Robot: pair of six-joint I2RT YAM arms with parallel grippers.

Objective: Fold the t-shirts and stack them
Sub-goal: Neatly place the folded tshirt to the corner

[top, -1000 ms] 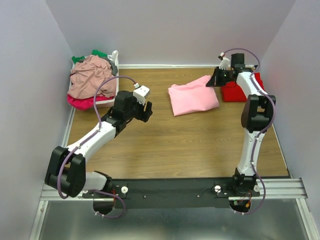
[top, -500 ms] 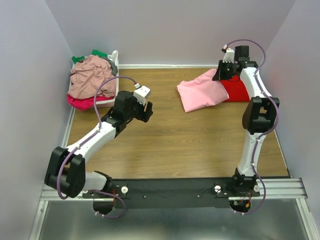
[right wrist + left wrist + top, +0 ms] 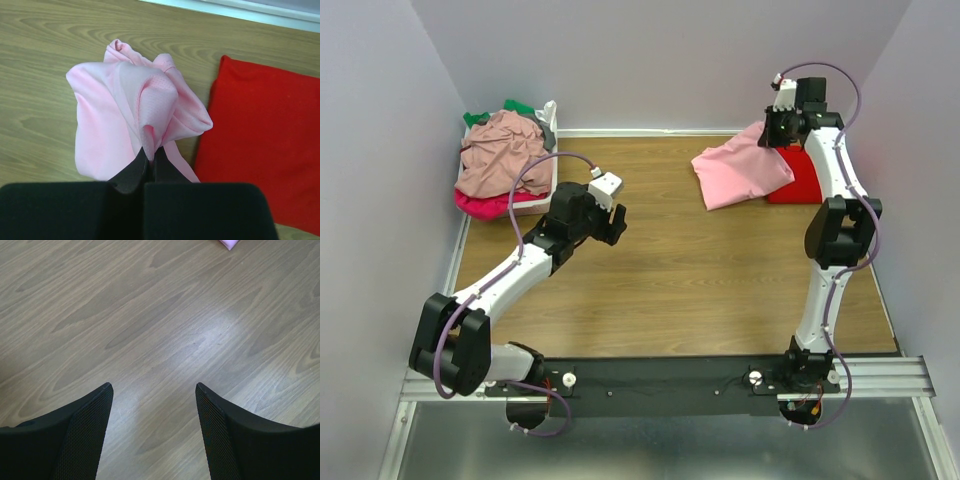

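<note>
A light pink t-shirt hangs bunched from my right gripper, which is shut on a pinch of its fabric at the far right of the table. In the right wrist view the pink t-shirt droops from the closed gripper beside a folded bright red t-shirt. From above, the pink cloth overlaps the left edge of the red t-shirt. My left gripper is open over bare wood left of centre, nothing between its fingers. A corner of the pink t-shirt shows at the top.
A white basket in the far left corner holds a heap of t-shirts: dusty rose on top, magenta beneath, green at the back. Walls close in the table on the left, back and right.
My right gripper has carried the pink t-shirt to the right and up, so it now bunches against the red one. The left arm has not moved.
</note>
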